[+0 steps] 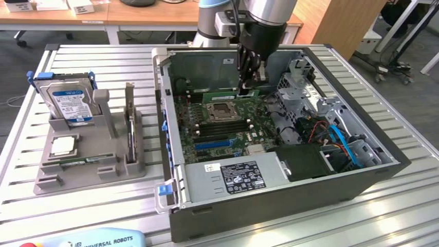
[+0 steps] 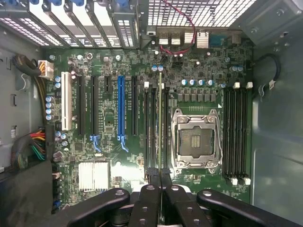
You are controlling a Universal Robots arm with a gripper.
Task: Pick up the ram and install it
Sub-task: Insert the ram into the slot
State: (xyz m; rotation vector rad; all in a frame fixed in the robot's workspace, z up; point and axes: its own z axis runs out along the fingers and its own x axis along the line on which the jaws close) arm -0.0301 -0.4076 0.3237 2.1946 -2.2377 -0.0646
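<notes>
The upper part of the arm (image 1: 264, 13) is cut off by the edge of the exterior view, so only its last links and the wrist show. The gripper (image 1: 245, 91) covers one end of the ram (image 1: 225, 96), and the stick's chips and label are too small to make out there. In the wrist view the ram (image 2: 160, 123) shows edge-on as a thin pale strip, with its faces hidden. Its near end disappears between the black fingers (image 2: 150, 198). Whether its lower edge is seated in a slot or hangs just above the board cannot be told from either view.

The arm reaches straight down into the open computer case (image 1: 274, 206), with the gripper pointing at the motherboard just beside the processor socket (image 1: 221, 110). The fingers are clenched on the ram, pressed close together with the stick between them. The grip is at one end, and the rest of the stick runs away from the gripper.

In the exterior view the ram lies level, just beyond the socket and parallel to its edge. In the wrist view it runs along the black memory slots (image 2: 150, 127) just beside the socket.
</notes>
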